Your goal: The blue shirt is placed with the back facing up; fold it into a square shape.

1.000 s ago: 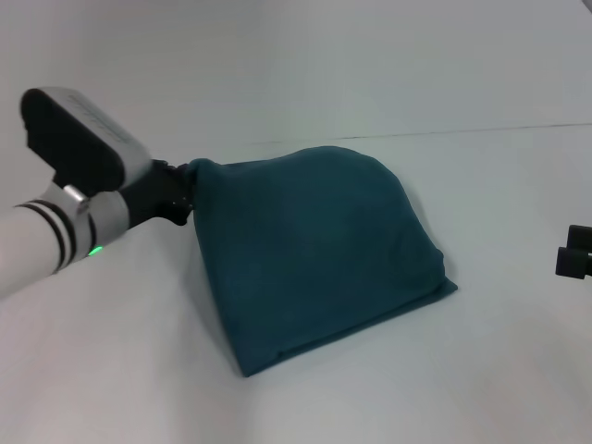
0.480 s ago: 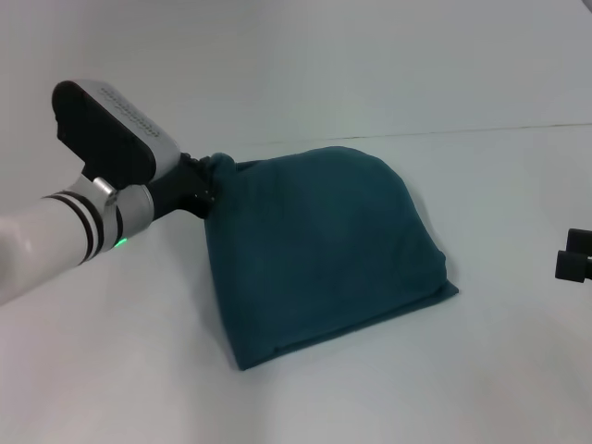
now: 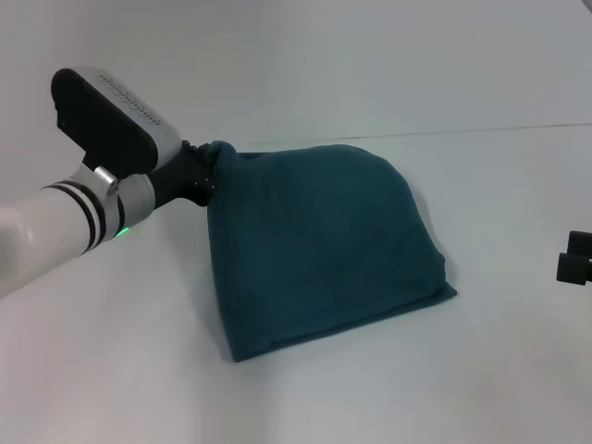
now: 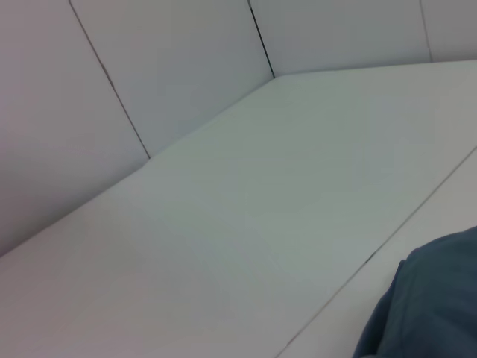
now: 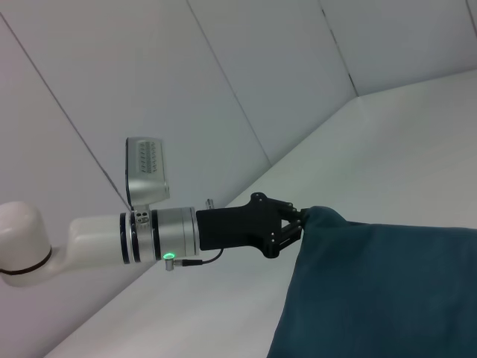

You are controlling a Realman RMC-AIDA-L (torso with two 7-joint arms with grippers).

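— Shirt first: where is it?

— The blue shirt [image 3: 324, 245] lies folded on the white desk [image 3: 481, 370], about the middle of the head view. It shows plain dark teal, rounded along its far edge, with a straighter edge and a corner nearest the camera.

— And the left gripper [image 3: 207, 176]?

— It is at the far left corner of the shirt, clamped on a bunched bit of the cloth. That corner is raised off the desk and gathered into a small knot at the black fingers [image 5: 292, 224]. The right wrist view shows the same pinch from the side, with the fabric hanging away from it in a slope.

— What does the left wrist camera see?

— Mostly bare desk and wall panels [image 4: 149, 67], with a fold of the shirt at one corner of the picture.

— The right gripper [image 3: 575, 259]?

— Only a dark sliver of it shows at the right edge of the head view, well apart from the shirt. I cannot tell how its fingers stand.
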